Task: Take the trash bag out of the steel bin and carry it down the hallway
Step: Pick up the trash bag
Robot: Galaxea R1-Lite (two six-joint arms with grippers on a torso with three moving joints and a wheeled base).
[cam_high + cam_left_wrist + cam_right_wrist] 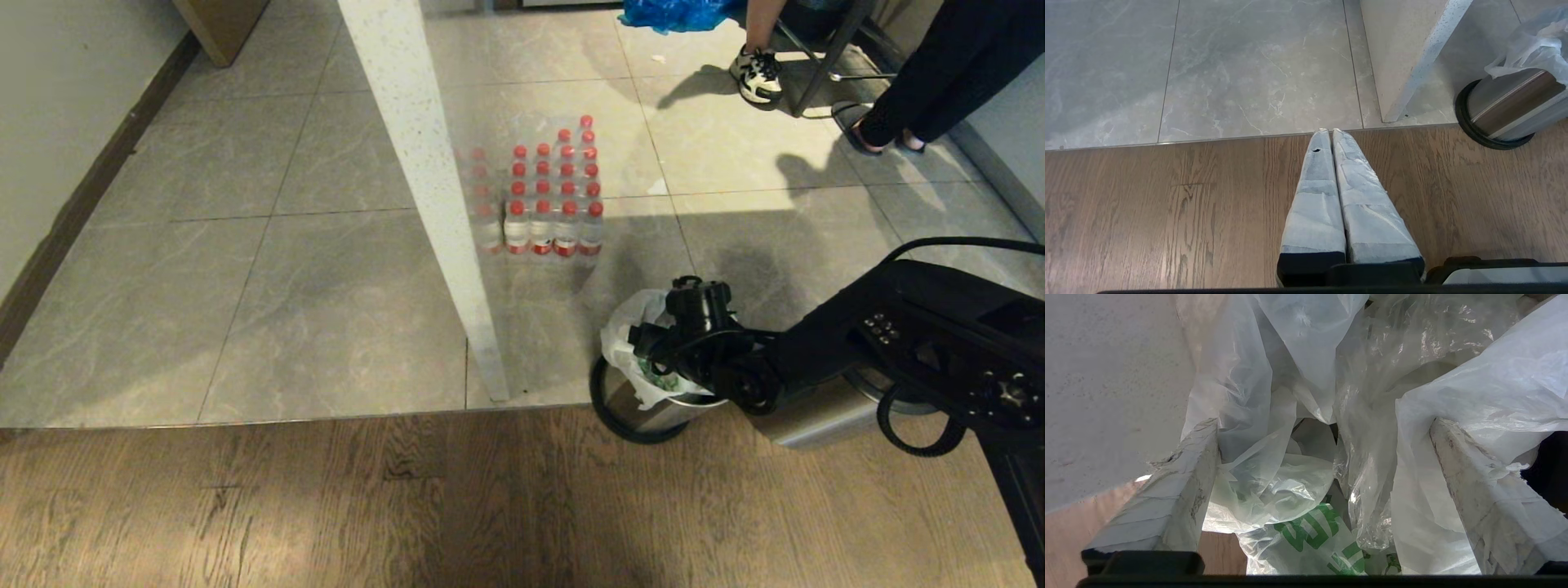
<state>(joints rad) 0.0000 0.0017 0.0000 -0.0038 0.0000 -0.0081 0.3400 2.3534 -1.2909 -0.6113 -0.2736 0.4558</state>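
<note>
Okay, I'm holding the right gripper [1323, 428] wide open over the bin [645, 408], fingers [1180, 486] straddling crumpled bag [1306, 535] plastic, gripping nothing. Left gripper [1330, 131] is sitting closed, empty.

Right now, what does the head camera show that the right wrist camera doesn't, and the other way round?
Only the head view shows the steel bin standing on the wood floor at the edge of the tiles, the pack of red-capped bottles, the white post and people's legs by a chair. Only the right wrist view shows the right gripper open, its fingers spread around crumpled plastic, and the green printing. Both show the trash bag.
</note>
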